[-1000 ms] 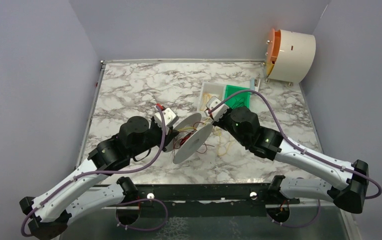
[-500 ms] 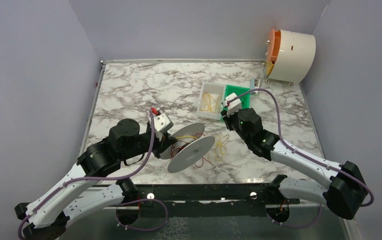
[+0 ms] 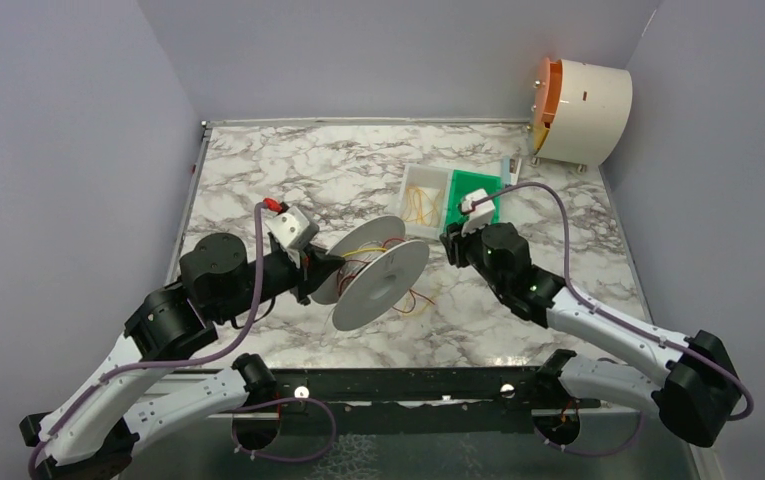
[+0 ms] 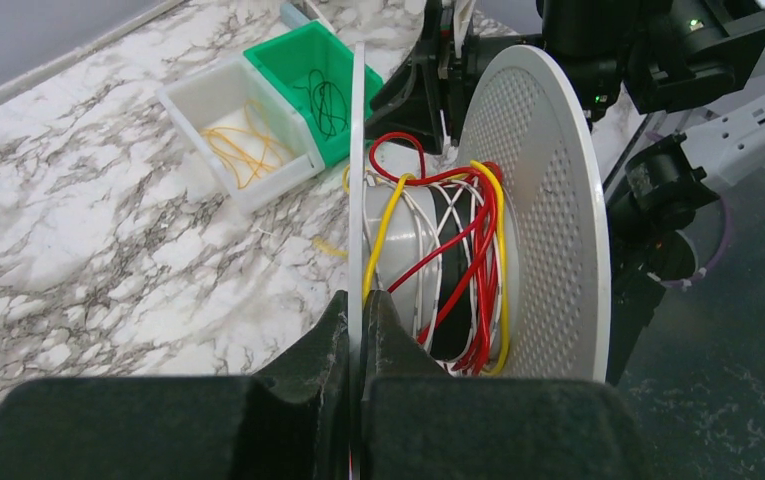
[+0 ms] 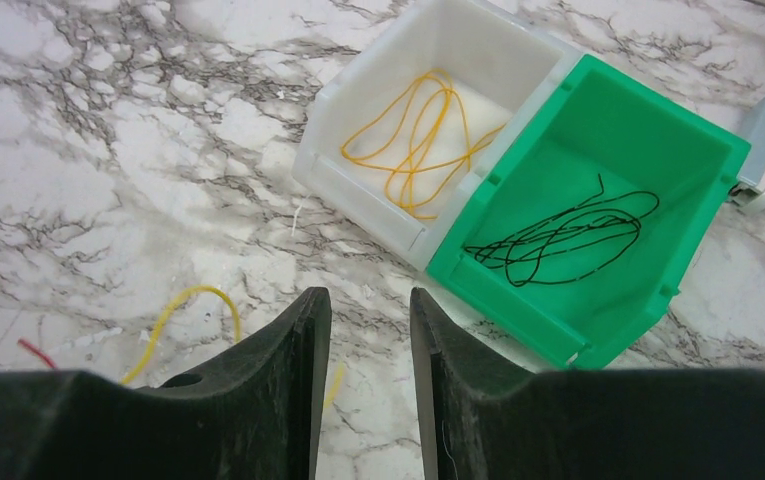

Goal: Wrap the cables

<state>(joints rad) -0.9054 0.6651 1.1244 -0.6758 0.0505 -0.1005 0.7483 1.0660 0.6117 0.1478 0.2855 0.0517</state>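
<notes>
In the left end effector (image 4: 358, 330), a spool (image 4: 548, 200) carries wrapped cables (image 4: 458, 260).

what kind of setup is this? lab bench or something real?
Most likely a lab test cell, not a real workplace: plain purple walls box in a marble-pattern table, two small sorting bins hold loose wires, and the left gripper holds a white spool wound with red and yellow cables.

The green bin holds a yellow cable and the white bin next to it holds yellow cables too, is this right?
Not quite. The right wrist view shows the green bin holding a black cable, not a yellow one. The white bin touching it does hold yellow cables.
</notes>
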